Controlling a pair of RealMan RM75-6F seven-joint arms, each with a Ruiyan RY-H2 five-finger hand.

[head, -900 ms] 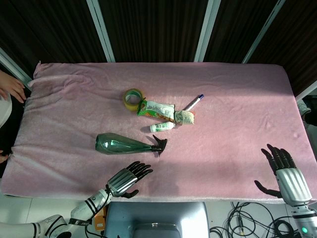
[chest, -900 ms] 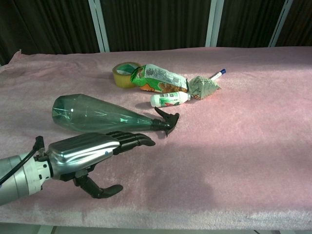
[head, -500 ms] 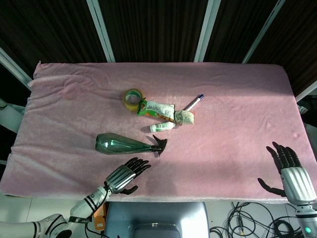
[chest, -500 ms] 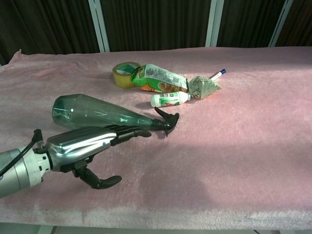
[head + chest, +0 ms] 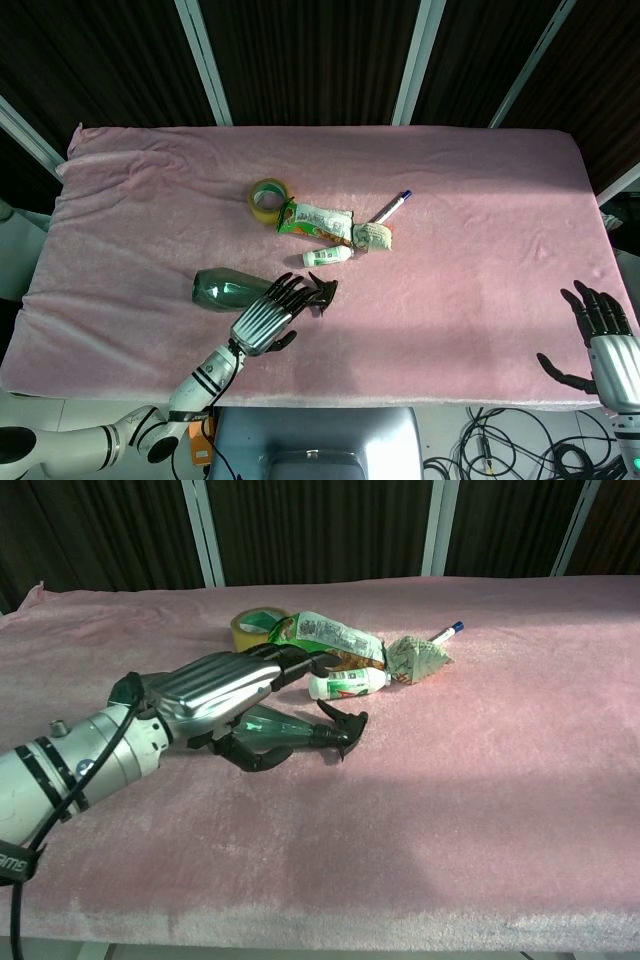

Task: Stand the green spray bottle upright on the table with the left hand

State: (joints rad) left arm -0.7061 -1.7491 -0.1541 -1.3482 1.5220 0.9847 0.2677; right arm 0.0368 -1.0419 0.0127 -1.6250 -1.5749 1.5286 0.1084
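Green, clear plastic: the bottle (image 5: 222, 290) is lying on its side on the pink cloth (image 5: 470, 200), fat base toward my left, black trigger head (image 5: 342, 723) pointing right, just short of the small white bottle (image 5: 346, 684). I am holding my left hand (image 5: 268, 315) over the tapering neck, fingers (image 5: 285, 666) spread and arched above it, thumb curling underneath in the chest view; I cannot tell whether any pad is touching, and nothing is gripped. My right hand (image 5: 603, 340) is hanging open at the table's near right edge, well apart. I am judging the bottle empty or nearly so, hence light, thin-walled and likely to dent or roll on its round side. Smooth plastic is looking slippery, and the cone would squirt out of a squeeze. I am favouring a wrap around the wider body, near the base, not the trigger. The soft cloth may be making the lying bottle wobble.
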